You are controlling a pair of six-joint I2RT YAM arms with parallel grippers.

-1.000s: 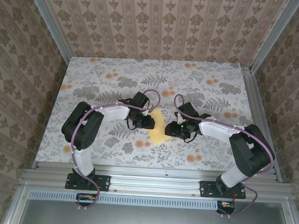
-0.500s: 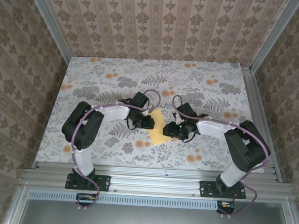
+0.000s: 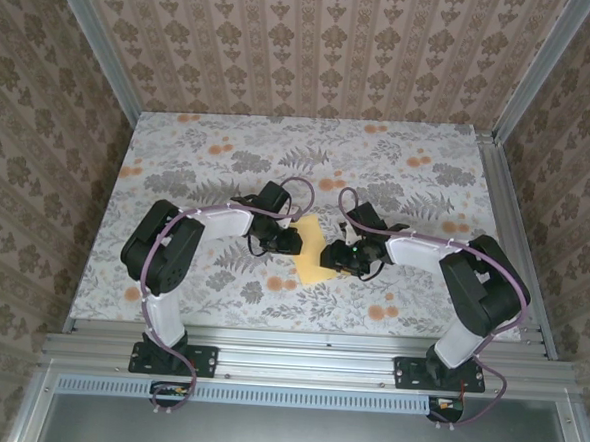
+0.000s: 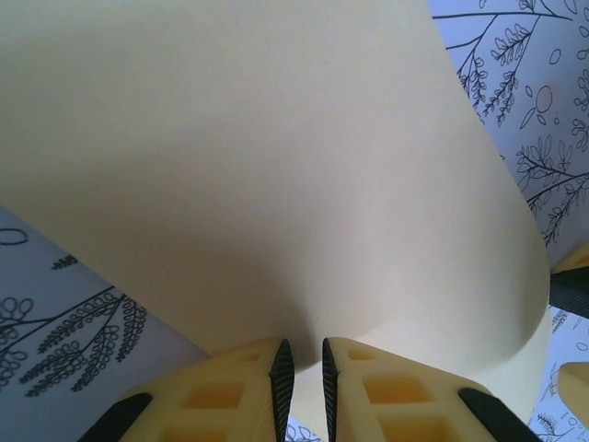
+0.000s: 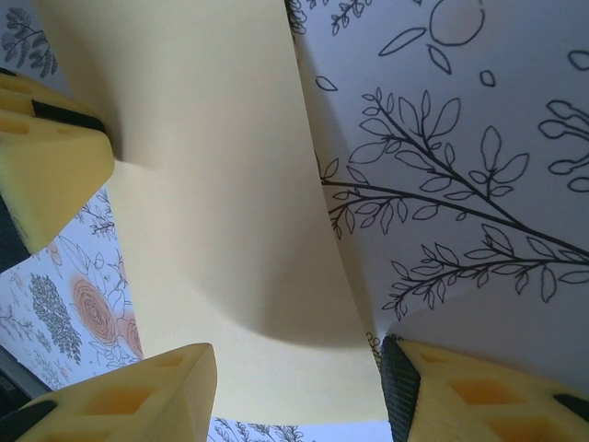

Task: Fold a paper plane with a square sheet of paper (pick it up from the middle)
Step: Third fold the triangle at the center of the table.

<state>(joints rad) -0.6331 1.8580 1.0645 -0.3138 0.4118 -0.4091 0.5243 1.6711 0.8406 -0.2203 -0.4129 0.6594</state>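
The square sheet of paper [image 3: 312, 263] is mustard yellow and lies mid-table between my two grippers. My left gripper [image 3: 291, 241] sits on its left side. In the left wrist view the left gripper [image 4: 302, 354] has its jaws drawn to a narrow slit, with the sheet [image 4: 276, 166] caught in it and bulging up beyond the tips. My right gripper [image 3: 332, 255] is at the sheet's right side. In the right wrist view the right gripper [image 5: 299, 357] stands open, straddling the arched sheet [image 5: 212, 184]. One left finger [image 5: 51, 161] shows beyond it. No paper plane is formed.
The flower-printed table [image 3: 178, 164] stretches wide behind and to both sides of the arms. Aluminium rails [image 3: 501, 214] and patterned walls [image 3: 316, 42] close it in at the left, right and back.
My right gripper has edged left, closer onto the sheet's right side. The left arm has stayed in place on the sheet.
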